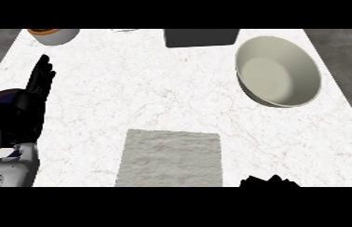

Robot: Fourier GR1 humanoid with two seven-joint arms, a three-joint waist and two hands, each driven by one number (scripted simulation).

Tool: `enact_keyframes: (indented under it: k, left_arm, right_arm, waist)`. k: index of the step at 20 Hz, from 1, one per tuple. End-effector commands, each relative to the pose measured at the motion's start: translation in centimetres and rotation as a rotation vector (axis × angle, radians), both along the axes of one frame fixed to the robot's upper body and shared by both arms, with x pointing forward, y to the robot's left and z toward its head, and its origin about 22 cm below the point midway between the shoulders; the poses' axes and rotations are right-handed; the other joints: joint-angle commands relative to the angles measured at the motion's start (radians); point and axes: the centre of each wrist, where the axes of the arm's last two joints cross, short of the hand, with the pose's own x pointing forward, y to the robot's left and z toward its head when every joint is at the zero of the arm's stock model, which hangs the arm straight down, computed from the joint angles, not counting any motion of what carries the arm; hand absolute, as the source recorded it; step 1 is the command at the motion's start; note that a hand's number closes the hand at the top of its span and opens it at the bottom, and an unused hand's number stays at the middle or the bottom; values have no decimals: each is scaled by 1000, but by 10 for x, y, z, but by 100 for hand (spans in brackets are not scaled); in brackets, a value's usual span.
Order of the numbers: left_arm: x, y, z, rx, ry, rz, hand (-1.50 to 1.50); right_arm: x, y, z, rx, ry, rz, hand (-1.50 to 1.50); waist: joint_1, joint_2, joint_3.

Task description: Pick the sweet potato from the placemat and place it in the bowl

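Note:
A pale grey placemat lies at the counter's near middle, and its surface is bare. No sweet potato shows anywhere in the head view. The large off-white bowl stands at the far right with nothing inside it. My left hand rests open at the left edge, fingers pointing up, well away from the mat. Only a dark sliver of my right hand shows at the lower edge, just right of the placemat's near corner. Whatever it may hold is hidden.
A white vessel with orange contents sits at the far left corner. A dark grey box stands at the far middle, left of the bowl. A small pale item peeks in beside it. White marble counter spreads between mat and bowl.

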Motion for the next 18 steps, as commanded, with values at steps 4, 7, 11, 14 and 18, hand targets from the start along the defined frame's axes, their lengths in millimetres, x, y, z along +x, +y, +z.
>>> enact_keyframes:
  k: [4,7,11,14,18]
  left_arm:
    - [5,-16,-1,3,-20,-61,0]
    - [13,-16,-9,-2,-9,-36,0]
    - [9,-26,-2,14,-29,-74,0]
    - [13,-26,3,-30,-13,-77,0]
    - [20,-26,1,-11,-26,-92,0]
  right_arm:
    - [36,-52,25,135,-5,-205,150]
    - [72,-81,13,177,-25,-265,150]
    - [115,-98,11,253,-36,-309,150]
    - [138,-115,1,193,-91,-338,150]
    - [177,-144,-3,116,-199,-414,150]
  waist:
    - [59,14,0]
    - [62,15,0]
    - [77,15,0]
    - [74,14,-1]
    - [84,18,0]
